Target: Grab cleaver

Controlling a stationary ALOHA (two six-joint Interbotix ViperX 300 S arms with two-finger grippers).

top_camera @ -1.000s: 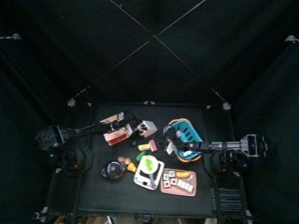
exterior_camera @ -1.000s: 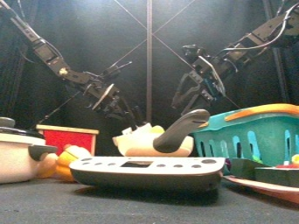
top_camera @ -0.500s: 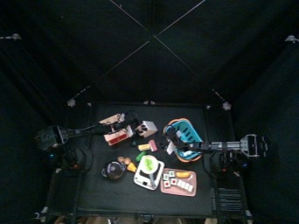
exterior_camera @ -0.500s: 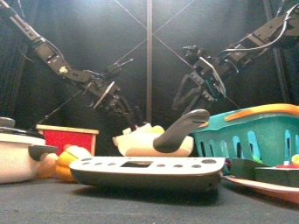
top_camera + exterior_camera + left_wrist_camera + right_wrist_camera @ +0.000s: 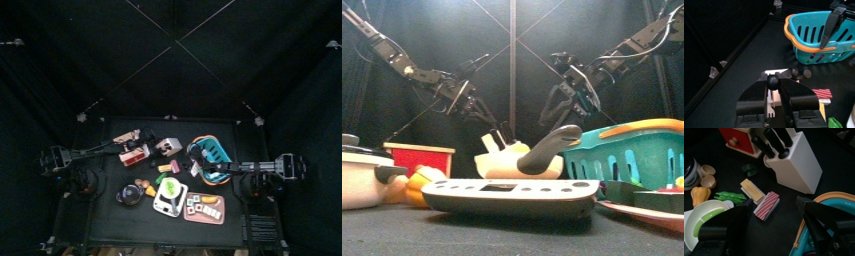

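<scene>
My left gripper (image 5: 772, 89) is shut on a black round-ended handle (image 5: 772, 80), which I take for the cleaver's. A pale slab (image 5: 776, 99) shows right under the jaws. In the front view the left gripper (image 5: 472, 104) hangs up and left of the white knife block (image 5: 504, 158), and a thin pale strip (image 5: 500, 136) runs between them. The block with its black handles also shows in the right wrist view (image 5: 795, 167). My right gripper (image 5: 771, 230) is open and empty, in the air (image 5: 563, 105) beside the basket.
A teal basket with an orange rim (image 5: 631, 148) stands at the right (image 5: 814, 36). A red box (image 5: 420, 158) and a pot (image 5: 358, 176) stand at the left. A pink tray (image 5: 509, 196) lies in front. A red-striped slice (image 5: 767, 205) and a tan slice (image 5: 751, 189) lie near the block.
My left gripper has risen. The right arm has not moved.
</scene>
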